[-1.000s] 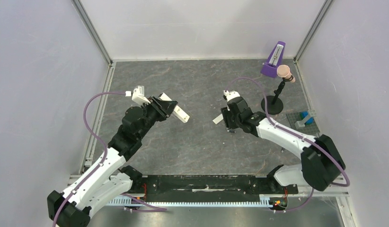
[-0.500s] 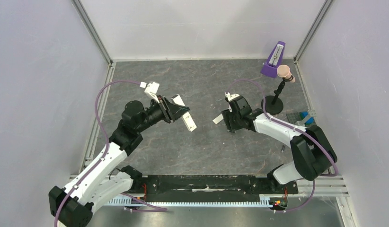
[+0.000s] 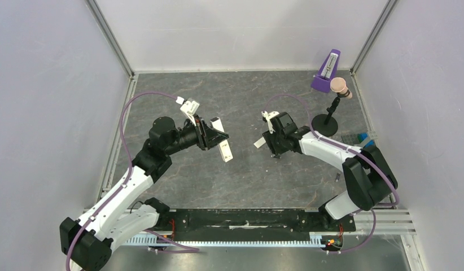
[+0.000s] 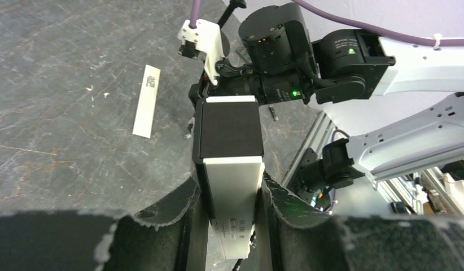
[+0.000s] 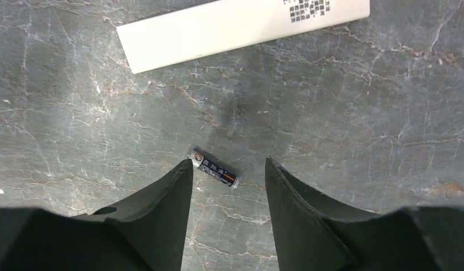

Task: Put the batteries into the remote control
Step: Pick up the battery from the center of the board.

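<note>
Surface point(image 3: 241, 180): a grey stone-look floor that carries all the things.
Left pincer point(image 4: 232, 195): it pinches the remote control point(image 4: 230, 164) by its long sides and holds it up in the air, dark back recess facing up.
Right pincer point(image 5: 228, 169): its two fingers stand spread apart, low over the surface, with one battery point(image 5: 213, 167) lying between the tips. It grips nothing.
Cover strip point(image 5: 241, 31): the thin flat white piece lies on the surface, just beyond the battery.
Step in hand: I think this is picking up the first battery, while the other arm holds the remote ready.
Next move: the right pincer likely needs to go down a little and squeeze the tiny battery across its thin body, then carry it to the dark recess.
What the right wrist view shows: the battery is plain there; from the top view it is hidden under the pincer.
What the left wrist view shows: the dark recess and the grip on the remote.
Second battery: I cannot find it for sure.
</note>
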`<state>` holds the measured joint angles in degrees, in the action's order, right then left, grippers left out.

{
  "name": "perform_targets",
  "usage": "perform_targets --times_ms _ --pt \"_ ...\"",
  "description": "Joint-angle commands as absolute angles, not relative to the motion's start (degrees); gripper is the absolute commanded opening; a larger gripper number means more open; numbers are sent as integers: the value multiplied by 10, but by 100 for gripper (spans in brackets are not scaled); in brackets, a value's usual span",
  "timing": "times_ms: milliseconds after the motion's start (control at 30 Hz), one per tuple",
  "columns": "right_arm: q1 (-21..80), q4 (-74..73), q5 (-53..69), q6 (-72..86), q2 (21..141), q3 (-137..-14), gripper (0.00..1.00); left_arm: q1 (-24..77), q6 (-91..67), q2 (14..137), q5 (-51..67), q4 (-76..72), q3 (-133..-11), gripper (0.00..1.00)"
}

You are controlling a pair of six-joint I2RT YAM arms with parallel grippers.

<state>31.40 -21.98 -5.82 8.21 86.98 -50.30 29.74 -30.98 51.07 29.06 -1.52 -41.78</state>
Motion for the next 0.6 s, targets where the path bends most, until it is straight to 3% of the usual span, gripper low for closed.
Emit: perform_targets --times_ms 0,233,567 --pt "321 -239 -51 30 872 -525 54 294 -255 501 269 -6 -455 2" --pt "339 -242 -42 20 895 -516 57 294 -242 509 265 -8 -461 2" --pt "343 -249 -63 39 940 -526 48 288 -226 516 263 -7 -465 2"
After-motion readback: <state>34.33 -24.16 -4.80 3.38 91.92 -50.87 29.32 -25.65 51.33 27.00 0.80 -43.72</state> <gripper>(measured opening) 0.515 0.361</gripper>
